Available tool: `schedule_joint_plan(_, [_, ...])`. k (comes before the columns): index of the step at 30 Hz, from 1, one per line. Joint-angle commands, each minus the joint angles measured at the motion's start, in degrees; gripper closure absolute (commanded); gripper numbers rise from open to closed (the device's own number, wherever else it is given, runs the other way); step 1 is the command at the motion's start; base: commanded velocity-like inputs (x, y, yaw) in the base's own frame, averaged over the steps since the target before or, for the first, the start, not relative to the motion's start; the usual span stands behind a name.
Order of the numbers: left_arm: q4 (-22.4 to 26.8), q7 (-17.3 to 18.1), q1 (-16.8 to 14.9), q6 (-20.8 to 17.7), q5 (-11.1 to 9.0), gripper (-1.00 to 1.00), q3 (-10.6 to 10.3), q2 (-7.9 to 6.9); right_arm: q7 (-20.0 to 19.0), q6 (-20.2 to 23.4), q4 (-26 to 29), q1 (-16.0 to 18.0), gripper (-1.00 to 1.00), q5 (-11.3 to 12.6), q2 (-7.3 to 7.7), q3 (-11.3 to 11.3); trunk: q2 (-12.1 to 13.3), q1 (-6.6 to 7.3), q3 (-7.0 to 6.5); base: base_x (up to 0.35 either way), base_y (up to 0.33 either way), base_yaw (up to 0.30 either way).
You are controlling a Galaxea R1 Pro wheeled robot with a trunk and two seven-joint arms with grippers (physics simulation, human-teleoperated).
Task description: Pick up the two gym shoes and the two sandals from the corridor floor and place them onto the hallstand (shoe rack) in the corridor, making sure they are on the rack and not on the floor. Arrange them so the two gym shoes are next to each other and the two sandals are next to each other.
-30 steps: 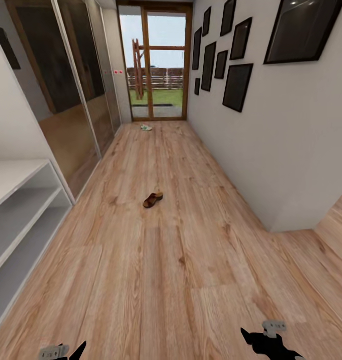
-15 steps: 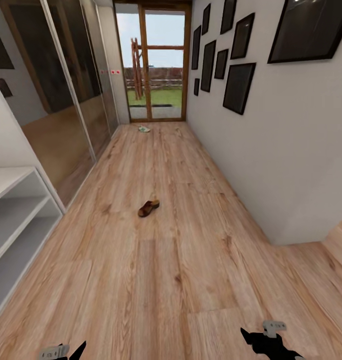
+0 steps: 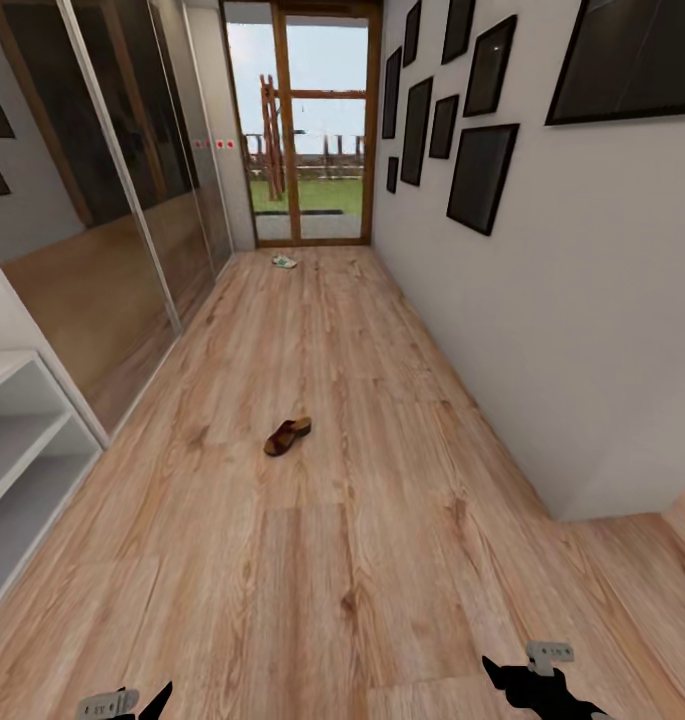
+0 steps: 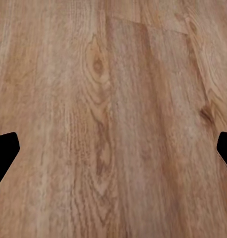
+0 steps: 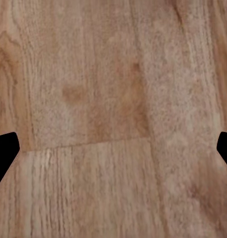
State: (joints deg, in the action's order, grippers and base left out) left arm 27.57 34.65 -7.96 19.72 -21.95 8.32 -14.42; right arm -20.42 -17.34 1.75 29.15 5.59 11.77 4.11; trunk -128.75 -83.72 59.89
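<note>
Meanwhile my left gripper and right gripper were spread, empty | sandal lay mid-floor ahead, gym shoe near the glass door | risk: base overrunning sandal.

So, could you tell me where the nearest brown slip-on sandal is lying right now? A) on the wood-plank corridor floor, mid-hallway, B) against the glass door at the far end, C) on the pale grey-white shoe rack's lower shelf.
A: the brown slip-on sandal lies alone on the wood-plank corridor floor, apart from the pale grey-white shoe rack.
</note>
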Motion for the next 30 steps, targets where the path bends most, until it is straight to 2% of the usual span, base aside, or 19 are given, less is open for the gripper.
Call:
schedule_joint_plan(1, [-0.1, 0.5, 0.0, -0.1, -0.4, -1.0, 0.1, 0.0, -0.6, 0.0, -0.1, 0.0, -1.0, 0.6, 0.01, 0.4, 0.0, -0.03, 0.05, 0.339, -0.088, 0.0])
schedule_joint_plan(30, [-0.1, 0.5, 0.0, -0.1, -0.5, -1.0, 0.1, -0.03, -0.5, 0.1, 0.0, 0.0, -1.0, 0.7, -0.16, 0.4, 0.0, -0.03, 0.05, 0.338, -0.089, 0.001])
